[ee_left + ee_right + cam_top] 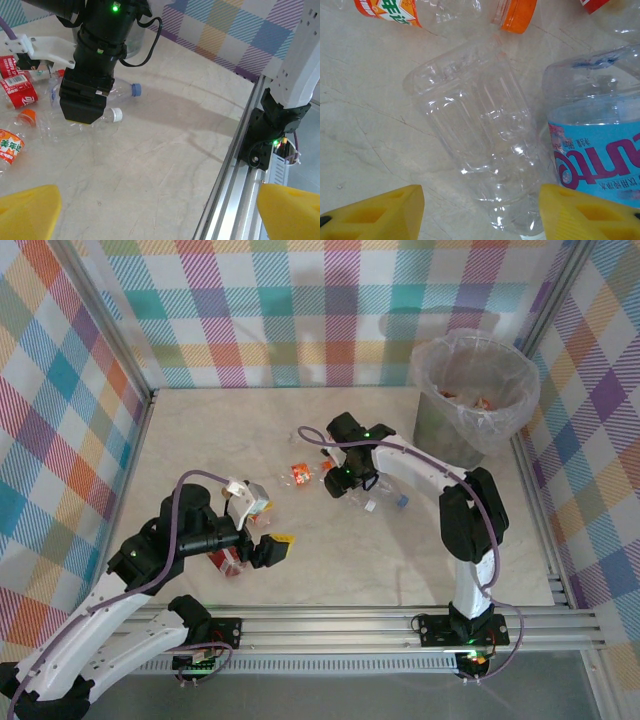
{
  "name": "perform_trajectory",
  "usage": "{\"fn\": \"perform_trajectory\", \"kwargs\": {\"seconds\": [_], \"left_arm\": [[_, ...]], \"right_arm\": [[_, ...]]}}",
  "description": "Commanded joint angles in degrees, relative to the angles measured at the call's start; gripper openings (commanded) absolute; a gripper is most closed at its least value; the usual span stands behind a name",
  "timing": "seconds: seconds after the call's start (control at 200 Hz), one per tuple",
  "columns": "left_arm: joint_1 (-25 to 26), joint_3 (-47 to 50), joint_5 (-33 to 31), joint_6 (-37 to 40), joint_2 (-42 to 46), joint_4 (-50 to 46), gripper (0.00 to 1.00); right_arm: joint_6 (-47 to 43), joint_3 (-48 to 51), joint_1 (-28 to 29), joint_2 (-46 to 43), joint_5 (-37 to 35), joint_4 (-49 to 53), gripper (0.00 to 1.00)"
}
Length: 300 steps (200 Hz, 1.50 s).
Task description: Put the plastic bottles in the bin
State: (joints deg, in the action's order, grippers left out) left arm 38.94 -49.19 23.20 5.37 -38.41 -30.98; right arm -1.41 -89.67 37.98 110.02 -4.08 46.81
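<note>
Clear bottle lies flat (neck toward camera) between spread right claw.

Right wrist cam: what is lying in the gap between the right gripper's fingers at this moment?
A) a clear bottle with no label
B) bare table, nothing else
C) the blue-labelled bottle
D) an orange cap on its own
A: in the right wrist view the clear unlabelled bottle lies on the table in the gap of the open right gripper. The blue-labelled bottle lies beside it, off to one side.
</note>
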Motion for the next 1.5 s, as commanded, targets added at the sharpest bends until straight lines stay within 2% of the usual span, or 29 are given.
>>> {"fn": "perform_trajectory", "kwargs": {"seconds": [0.0,0.445,0.745,0.98,1.08,1.27,1.495], "left_arm": [[0.79,1.18,-0.33,-0.69,1.20,1.69,1.00],[0.79,1.86,-1.14,-0.80,1.40,1.71,1.00],[0.77,2.10,-1.23,-0.80,1.31,1.87,1.00],[0.77,2.13,-1.07,-0.68,0.97,1.78,1.00],[0.77,2.23,-1.13,-0.49,0.97,1.80,1.00],[0.79,2.24,-1.22,-0.44,1.04,1.70,1.00],[0.78,2.24,-1.05,-0.53,1.05,1.92,1.00]], "right_arm": [[-0.63,0.77,0.61,2.04,-0.15,-0.55,0.62],[0.21,0.10,0.87,6.00,-1.27,-1.36,0.71],[1.39,-0.76,1.73,8.45,-1.34,-2.11,0.73],[1.75,-1.78,3.04,10.26,-0.97,-1.98,0.78],[2.00,-2.41,3.39,10.68,-0.85,-1.90,0.78],[2.45,-3.40,3.95,10.59,-1.46,-1.45,0.70],[4.20,-2.10,4.49,6.19,-1.66,-2.10,0.64]]}}
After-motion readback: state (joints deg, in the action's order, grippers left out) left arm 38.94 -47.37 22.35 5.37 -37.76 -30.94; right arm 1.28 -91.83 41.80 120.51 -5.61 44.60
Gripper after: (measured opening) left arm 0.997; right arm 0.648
